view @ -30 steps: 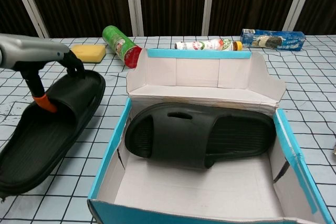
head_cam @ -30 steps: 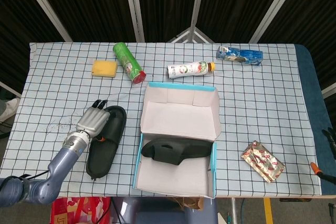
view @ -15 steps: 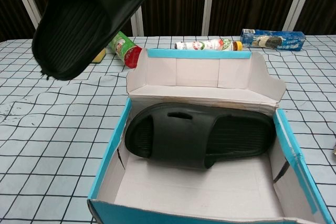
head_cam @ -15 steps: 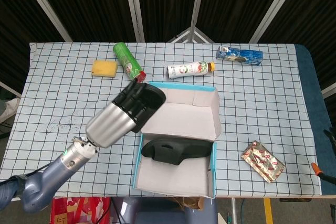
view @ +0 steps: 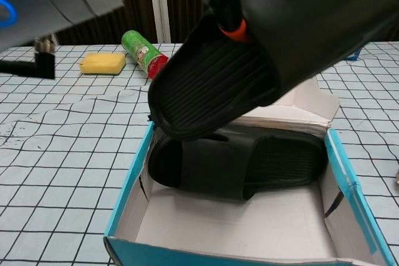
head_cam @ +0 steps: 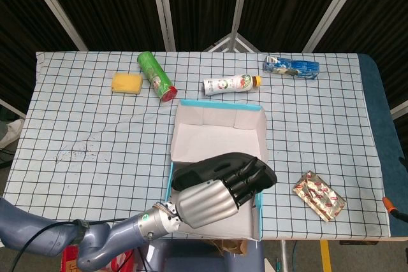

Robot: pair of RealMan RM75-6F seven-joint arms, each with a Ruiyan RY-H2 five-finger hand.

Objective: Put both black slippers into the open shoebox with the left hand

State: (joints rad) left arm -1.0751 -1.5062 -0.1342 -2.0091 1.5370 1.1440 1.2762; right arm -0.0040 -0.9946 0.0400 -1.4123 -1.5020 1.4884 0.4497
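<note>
Black slipper (view: 218,85) gripped by left hand (head_cam: 203,203) fingers (head_cam: 245,179) above shoebox (head_cam: 261,197), labels unreadable

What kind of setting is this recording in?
Probably a lab or test bench for robot handling: a table under a checked cloth, dark curtain panels behind it, and unrelated items laid out, such as a sponge and green can.
</note>
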